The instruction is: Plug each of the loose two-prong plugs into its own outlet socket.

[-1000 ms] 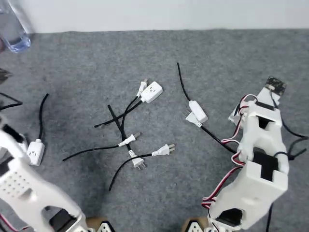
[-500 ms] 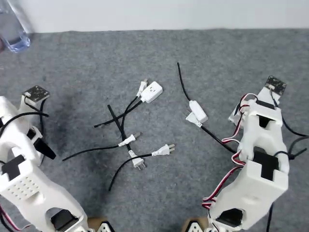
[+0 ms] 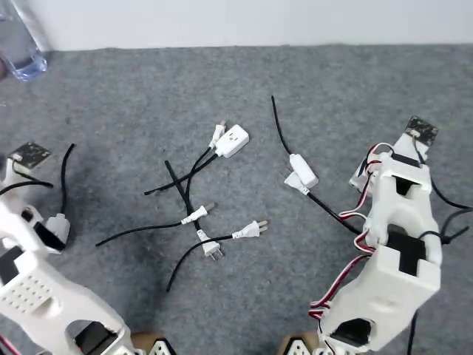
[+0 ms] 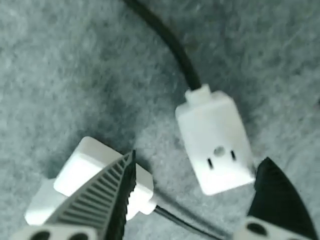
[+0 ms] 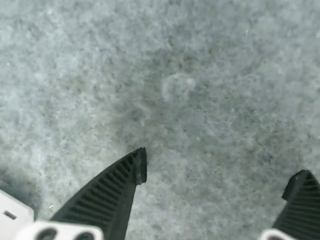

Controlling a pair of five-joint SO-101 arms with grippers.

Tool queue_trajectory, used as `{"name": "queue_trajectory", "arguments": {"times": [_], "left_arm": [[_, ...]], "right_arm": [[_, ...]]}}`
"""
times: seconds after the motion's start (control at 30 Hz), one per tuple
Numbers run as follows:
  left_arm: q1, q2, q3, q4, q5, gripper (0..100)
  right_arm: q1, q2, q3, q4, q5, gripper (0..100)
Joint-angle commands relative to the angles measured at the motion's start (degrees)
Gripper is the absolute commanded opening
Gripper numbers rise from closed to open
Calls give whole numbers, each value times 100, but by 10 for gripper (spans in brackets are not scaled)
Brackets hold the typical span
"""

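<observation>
A white outlet socket (image 4: pixel 216 150) on a black cord (image 4: pixel 167 40) lies on the grey carpet between the fingers of my open left gripper (image 4: pixel 199 159). From above, this socket (image 3: pixel 58 225) peeks out beside the left arm (image 3: pixel 33 244) at the table's left edge. In the middle lie three loose two-prong plugs (image 3: pixel 198 214) (image 3: pixel 212 250) (image 3: pixel 251 229) on crossed black cords. Farther back, another socket (image 3: pixel 233 140) rests with a plug (image 3: pixel 216 134) beside it. A third socket (image 3: pixel 303 168) has a plug (image 3: pixel 294 183) against it. My right gripper (image 5: pixel 222 162) hangs open over bare carpet.
A second white block (image 4: pixel 95 170) with a thin wire sits partly under one left finger (image 4: pixel 107 192). A clear bottle (image 3: pixel 18 44) stands at the back left corner. The right arm (image 3: pixel 395 244) fills the right side. A white wall runs along the back.
The left arm swung in over the left socket, then shifted back towards the left edge, so part of the socket shows again. The right arm, plugs and cords have not moved.
</observation>
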Motion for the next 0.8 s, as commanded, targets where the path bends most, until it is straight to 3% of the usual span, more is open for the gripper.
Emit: {"name": "queue_trajectory", "arguments": {"times": [0.0, 0.27, 0.43, 0.53, 0.67, 0.77], "left_arm": [[-70, -97, -119, -26, -88, 359], [-211, -35, -919, 615, -62, 359], [273, -97, -1218, 1591, 18, 358], [738, -97, -1754, 2295, 519, 357], [1336, -193, -1895, 2295, 1653, 350], [1943, -264, -1622, 2295, 2268, 276]], "right_arm": [[-57, -40, -273, 66, 53, 424], [-75, -40, -264, 66, 53, 424], [-84, -40, -264, 66, 53, 424], [-84, -40, -264, 66, 53, 424], [-84, -40, -264, 66, 53, 424], [-84, -40, -264, 57, 53, 424]]}}
